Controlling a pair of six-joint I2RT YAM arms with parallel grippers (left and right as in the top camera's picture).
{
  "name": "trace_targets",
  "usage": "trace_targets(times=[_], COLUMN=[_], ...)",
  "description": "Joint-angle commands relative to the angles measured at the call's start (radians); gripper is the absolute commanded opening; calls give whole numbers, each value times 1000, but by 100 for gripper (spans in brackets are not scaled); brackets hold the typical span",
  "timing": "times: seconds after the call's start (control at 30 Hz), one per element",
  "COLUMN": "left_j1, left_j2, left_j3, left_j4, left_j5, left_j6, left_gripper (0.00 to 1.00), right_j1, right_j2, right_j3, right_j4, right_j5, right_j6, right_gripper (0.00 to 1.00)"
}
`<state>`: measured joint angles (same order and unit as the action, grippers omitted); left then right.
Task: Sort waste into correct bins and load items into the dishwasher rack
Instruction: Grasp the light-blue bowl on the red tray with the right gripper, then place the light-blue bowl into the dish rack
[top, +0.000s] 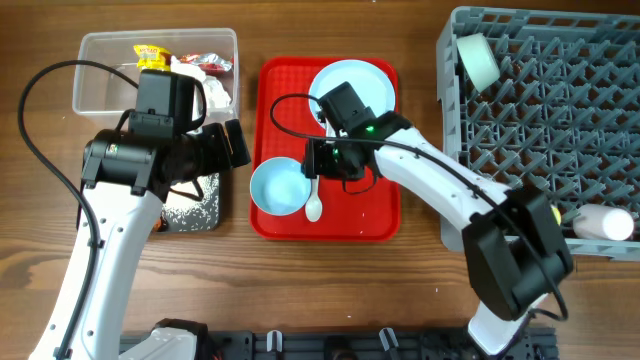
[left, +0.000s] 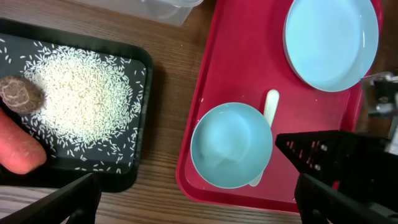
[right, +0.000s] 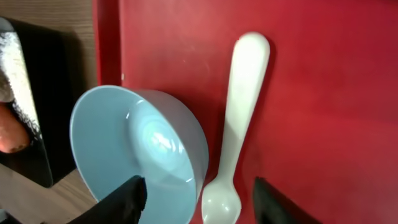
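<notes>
Right gripper (right: 200, 200): nearest the lens in its own wrist view. Its two dark fingertips stand apart, one at the rim of the pale blue bowl (right: 137, 149), the other over the bare red tray (right: 329, 93); nothing is clamped.
Spoon (right: 245, 106): white, lying flat on the tray just beside the bowl, with its scoop end between those fingertips and untouched.
Right arm (top: 440, 185): reaches from the near right edge of the table (top: 420, 300) leftward across the tray, wrist bent down over the tray's middle.
Left arm (top: 110, 230): rises from the table's near left edge, elbow folded above the black bin (left: 143, 93), wrist turned toward the tray.
Left gripper (left: 193, 171): jaws wide and empty — hanging above the black bin's right edge and the gap beside the tray.
Bowl's place: upright at the tray's near left corner.
Plate (left: 329, 40): pale blue, flat at the tray's far right corner.
Black bin's load: a spread of rice (left: 81, 99), with a brown lump (left: 22, 96) and a carrot (left: 18, 146) at its left edge.
Clear tub (top: 100, 70): at the table's far left corner, holding wrappers (top: 150, 52) and tissue (top: 215, 90).
Dishwasher rack (top: 560, 100): at the table's far right corner — a second bowl (top: 478, 60) sits tilted in its far left corner.
</notes>
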<state>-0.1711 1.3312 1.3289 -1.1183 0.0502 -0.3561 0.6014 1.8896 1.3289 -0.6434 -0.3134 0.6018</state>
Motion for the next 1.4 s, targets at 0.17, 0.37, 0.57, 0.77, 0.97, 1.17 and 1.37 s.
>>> trace_targets(times=[0.17,0.37,0.57,0.77,0.97,1.17,1.37], left_j1=[-4,-4,-4,-4,-4,-4,-4], left_j2=[0,0,0,0,0,0,0], left_j3=[12,12,12,12,12,12,12], left_j4=[3,3,3,3,3,3,3], left_j5=[-10,-10,-10,-10,-10,-10,-10], left_j6=[8,8,8,8,8,8,8], left_gripper=[100,100,100,100,100,100,100], right_j1=[17,47,34,-106,-350,-354,-353], right_j2=[71,103,95,-132,-390,-340,-101], right_j3=[-15,-15,-14,-14,-14,-15,-15], right_j4=[7,35,113,116,25,-71,-137], right_j5=[-49,-32,-54,173,970,1609,1684], right_j6=[31,73,107,22,-107,-352,-589], right_gripper=[47,33,4,4,4,4,4])
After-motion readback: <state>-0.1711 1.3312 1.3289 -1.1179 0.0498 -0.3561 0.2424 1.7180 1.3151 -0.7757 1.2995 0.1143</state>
